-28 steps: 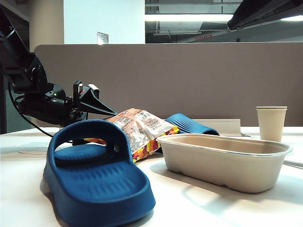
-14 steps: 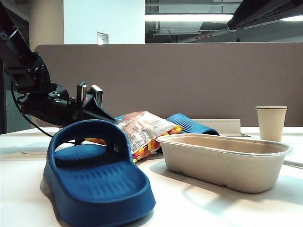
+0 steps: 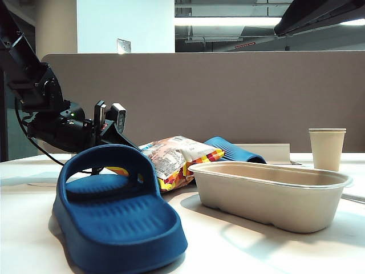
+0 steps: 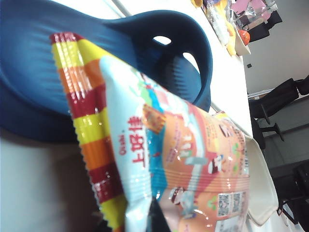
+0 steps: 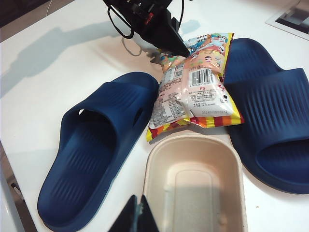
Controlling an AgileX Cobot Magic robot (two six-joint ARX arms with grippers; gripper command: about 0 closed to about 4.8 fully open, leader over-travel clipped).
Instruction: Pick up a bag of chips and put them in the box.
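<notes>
Your left gripper pinching far-left end of bag of chips; bag's long axis runs toward box. Right gripper pressed together above box.

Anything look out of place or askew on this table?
Two blue slippers share the table with food items. The bag of chips lies askew, propped between them, one edge on the farther slipper, the left gripper at its far end. The box is empty, upright; right gripper above its edge.
</notes>
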